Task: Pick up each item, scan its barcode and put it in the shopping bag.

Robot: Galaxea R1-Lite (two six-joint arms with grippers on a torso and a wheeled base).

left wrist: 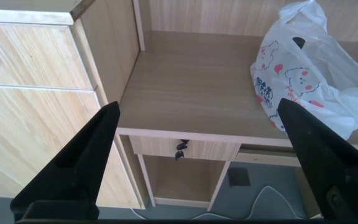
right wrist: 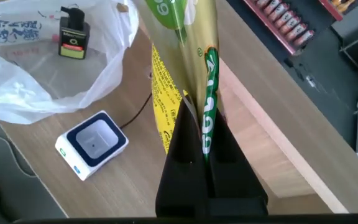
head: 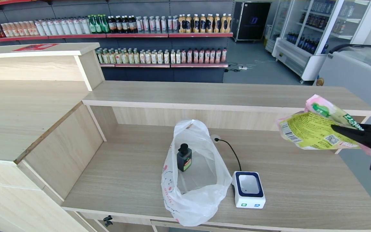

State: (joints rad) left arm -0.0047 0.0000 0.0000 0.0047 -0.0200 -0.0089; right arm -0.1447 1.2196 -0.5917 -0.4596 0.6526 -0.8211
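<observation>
wooden tabletop (head: 301, 180), white bag (head: 201, 199) lying open at its middle, green pouch (head: 311, 129) held up over the right end, pinched in the right tool (right wrist: 197, 118), left tool (left wrist: 197, 109) spread wide and empty off the front edge, scanner (head: 248, 188) just beside the bag, dark bottle (head: 184, 158) inside it

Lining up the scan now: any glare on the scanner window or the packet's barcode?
Head view: scanner window pale and evenly bright, no hot spot; packet barcode side evenly lit. Right wrist view: scanner window soft grey, no glare; packet foil side has a mild sheen.
</observation>
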